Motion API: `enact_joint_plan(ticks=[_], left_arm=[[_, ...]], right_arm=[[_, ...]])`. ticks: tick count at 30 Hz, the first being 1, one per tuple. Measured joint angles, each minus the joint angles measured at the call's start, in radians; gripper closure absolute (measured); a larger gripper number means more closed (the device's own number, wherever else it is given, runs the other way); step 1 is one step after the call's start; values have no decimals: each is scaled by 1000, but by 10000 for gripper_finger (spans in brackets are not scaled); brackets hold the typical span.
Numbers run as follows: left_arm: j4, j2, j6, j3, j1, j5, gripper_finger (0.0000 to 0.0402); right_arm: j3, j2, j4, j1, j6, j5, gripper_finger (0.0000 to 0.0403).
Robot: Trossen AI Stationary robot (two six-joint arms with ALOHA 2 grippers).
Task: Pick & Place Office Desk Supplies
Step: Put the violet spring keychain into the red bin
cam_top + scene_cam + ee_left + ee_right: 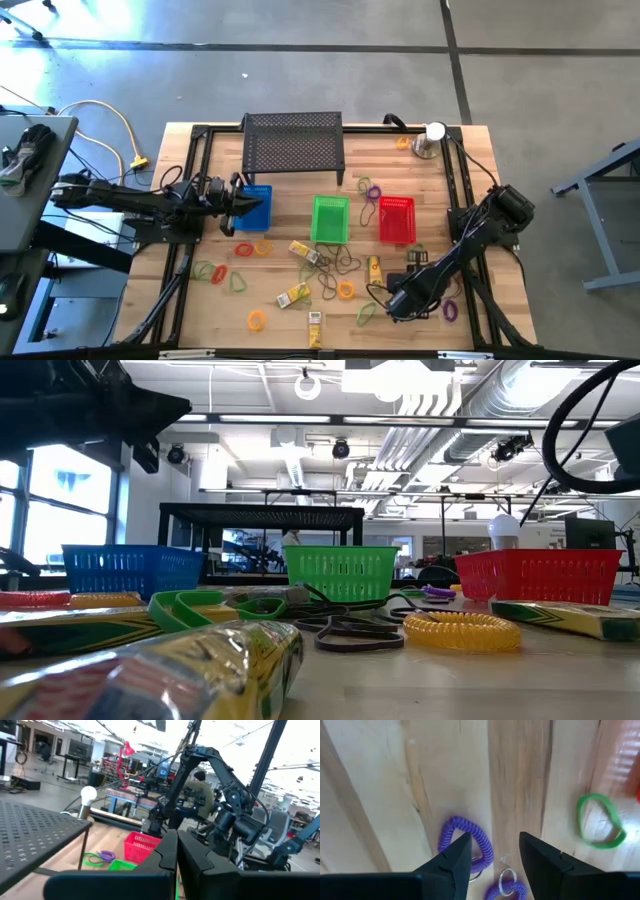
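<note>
Our right pincer (492, 855) hangs low over the wooden surface (380, 780) near its front right corner, its two dark fingers (452, 860) parted with nothing between them. Directly beneath it lies a purple coiled loop (470, 842), seen through the gap and partly hidden by one finger; we cannot tell whether that finger touches it. A second purple coil (507, 887) with a small metal ring sits just beside the first. Farther off in the same view a green loop (600, 822) lies flat on the wood.

From above, the right pincer (397, 303) sits in front of the red basket (397, 219), with the green basket (330, 218) to that one's left. Between and before the baskets the supplies are scattered: orange loops (258, 321), green loops (210, 271), dark bands (345, 263) and small yellow packs (292, 296).

Our left pincer (240, 203) is held above the blue basket (257, 208), fingers pressed together and empty. A black mesh shelf (293, 143) stands at the back, and a silver cup with a white ball (432, 138) near the back right corner.
</note>
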Motion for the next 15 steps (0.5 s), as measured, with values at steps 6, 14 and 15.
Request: enact_joint_plan(ticks=[6, 14, 15], left_arm=[[-1, 0, 58, 0, 35, 3, 401], [-1, 10, 114, 0, 79, 49, 401], [-3, 11, 132, 0, 84, 56, 401]], right_arm=[[-3, 0, -3, 23, -22, -50, 251], [-90, 0, 44, 19, 2, -66, 251], [-100, 0, 56, 17, 10, -64, 251]])
